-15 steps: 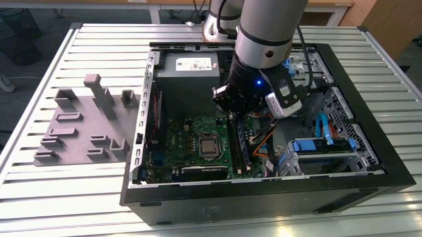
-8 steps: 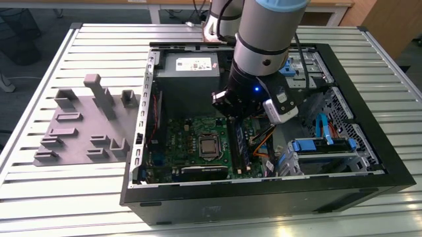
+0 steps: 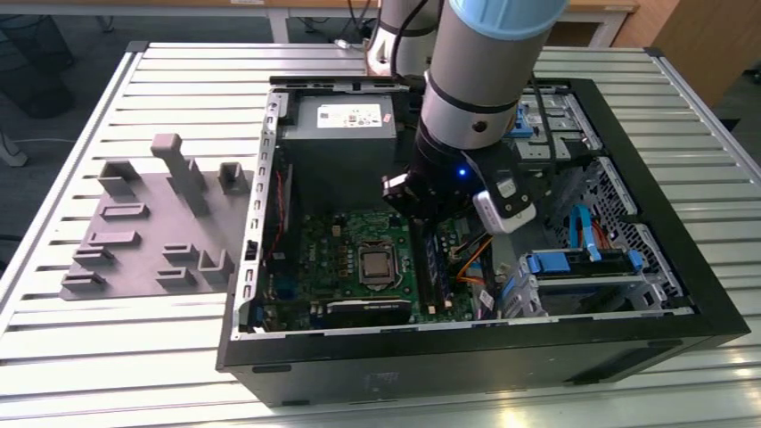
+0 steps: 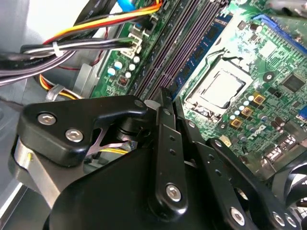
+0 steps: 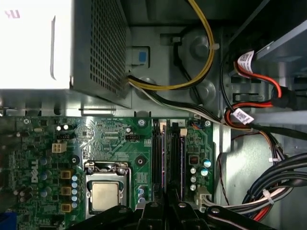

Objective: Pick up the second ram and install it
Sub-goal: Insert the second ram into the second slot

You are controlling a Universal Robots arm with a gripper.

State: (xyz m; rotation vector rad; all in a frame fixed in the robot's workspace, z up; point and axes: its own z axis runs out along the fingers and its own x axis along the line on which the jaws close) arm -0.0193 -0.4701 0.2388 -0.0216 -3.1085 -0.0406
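My gripper point(image 3: 434, 218) hangs inside the open computer case point(image 3: 666, 267), low over the black memory slots point(image 3: 430, 263) beside the processor point(image 3: 378, 263). In the second wrist view its fingers point(image 4: 163, 124) stand close together, and the gripper point(image 4: 164, 93) pinches a thin blue-green stick standing on edge, the second ram point(image 4: 199, 50), which runs along the slots point(image 4: 168, 52). In the first wrist view the gripper point(image 5: 168, 203) sits in line with the slots point(image 5: 176, 158). The part of the ram under the gripper is hidden.
A grey moulded tray point(image 3: 131, 241) with upright blocks lies on the slatted table at the exterior view's left. The power supply point(image 3: 345, 120) fills the case's far left corner. Cable bundles point(image 4: 86, 45) and a blue drive cage point(image 3: 583, 267) crowd the far side of the slots from the processor.
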